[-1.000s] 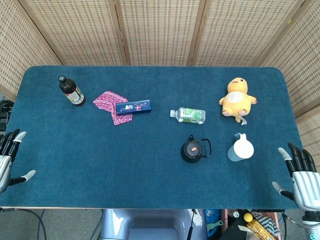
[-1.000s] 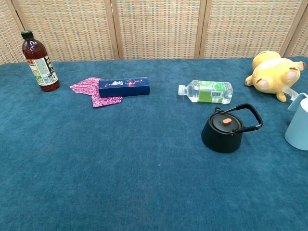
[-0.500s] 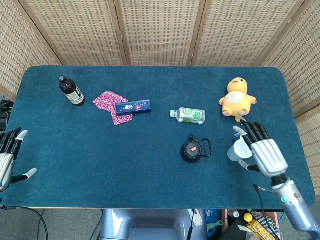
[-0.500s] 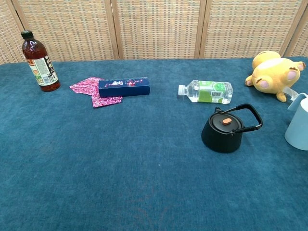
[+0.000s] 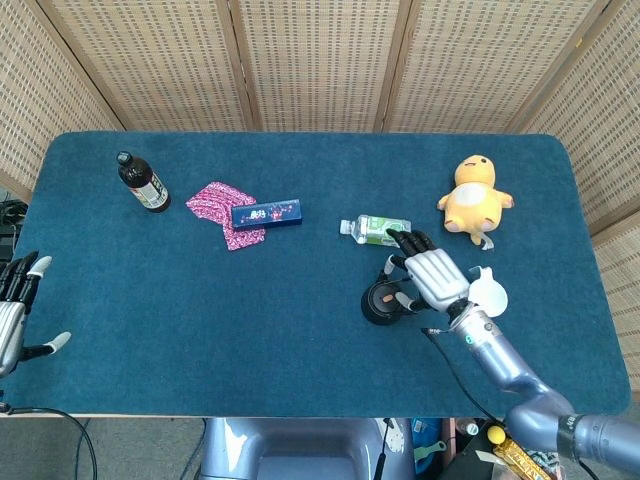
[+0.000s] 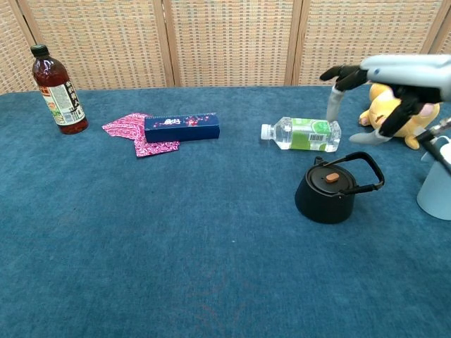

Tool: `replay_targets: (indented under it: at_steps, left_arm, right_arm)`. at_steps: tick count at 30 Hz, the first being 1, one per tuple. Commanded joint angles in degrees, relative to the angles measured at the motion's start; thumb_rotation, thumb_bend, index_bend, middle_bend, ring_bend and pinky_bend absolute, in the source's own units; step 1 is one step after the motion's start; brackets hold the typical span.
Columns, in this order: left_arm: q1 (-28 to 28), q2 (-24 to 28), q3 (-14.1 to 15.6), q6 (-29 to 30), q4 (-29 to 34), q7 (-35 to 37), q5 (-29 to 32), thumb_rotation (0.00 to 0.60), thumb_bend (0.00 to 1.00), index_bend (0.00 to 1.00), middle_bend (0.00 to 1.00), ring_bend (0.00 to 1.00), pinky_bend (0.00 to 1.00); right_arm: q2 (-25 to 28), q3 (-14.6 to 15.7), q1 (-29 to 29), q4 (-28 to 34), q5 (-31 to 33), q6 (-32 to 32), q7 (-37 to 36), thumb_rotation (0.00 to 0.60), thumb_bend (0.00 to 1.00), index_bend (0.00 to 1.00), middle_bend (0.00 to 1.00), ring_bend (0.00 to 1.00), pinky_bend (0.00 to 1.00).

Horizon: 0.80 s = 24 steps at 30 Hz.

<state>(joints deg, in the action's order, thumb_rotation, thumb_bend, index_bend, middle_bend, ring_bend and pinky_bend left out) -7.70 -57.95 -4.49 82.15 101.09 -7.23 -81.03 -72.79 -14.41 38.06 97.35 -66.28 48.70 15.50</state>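
Note:
My right hand (image 5: 427, 276) hovers palm down with its fingers spread, holding nothing. It is over the black kettle (image 5: 381, 301), and its fingertips reach toward the lying water bottle (image 5: 372, 230). In the chest view this right hand (image 6: 394, 74) floats above the kettle (image 6: 330, 191) and the water bottle (image 6: 303, 134), partly covering the yellow plush toy (image 6: 386, 113). My left hand (image 5: 14, 312) stays at the table's left edge, fingers apart and empty.
A light blue cup (image 5: 488, 294) stands just right of the kettle. The plush toy (image 5: 473, 198) lies behind it. Far left are a dark drink bottle (image 5: 143, 182), a pink cloth (image 5: 216, 204) and a blue box (image 5: 266, 214) on the blue table (image 5: 200, 320).
My right hand has swept from the table's right front corner, over the cup, leftward to above the kettle. It now shows in the chest view. The left hand has barely moved.

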Motion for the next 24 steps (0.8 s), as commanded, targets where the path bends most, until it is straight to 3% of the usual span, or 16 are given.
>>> replay_targets:
  at_steps: [1,9,24]
  left_arm:
    - [0.03,0.23,0.01,-0.06,-0.03,0.48,0.05,0.6,0.13,0.0,0.0,0.0,0.0]
    - [-0.02,0.55,0.31,-0.24,0.1,0.91,-0.47,0.6,0.13,0.0,0.0,0.0,0.0]
    - [-0.06,0.22,0.61,-0.31,0.49,-0.29,-0.51,0.6,0.13,0.0,0.0,0.0,0.0]
  right_arm:
    - [-3.72,1.41,2.32,-0.57,5.68,0.51,6.8,0.6,0.5,0.43,0.0,0.0,0.0]
    - [-4.66,3.5,2.49,0.05,11.24,3.9,11.75,0.6,0.52,0.45,0.0,0.0,0.0]
    - [-7.45,5.56,3.31,-1.98,12.41,5.29,11.87,0.6,0.55,0.48,0.0,0.0,0.0]
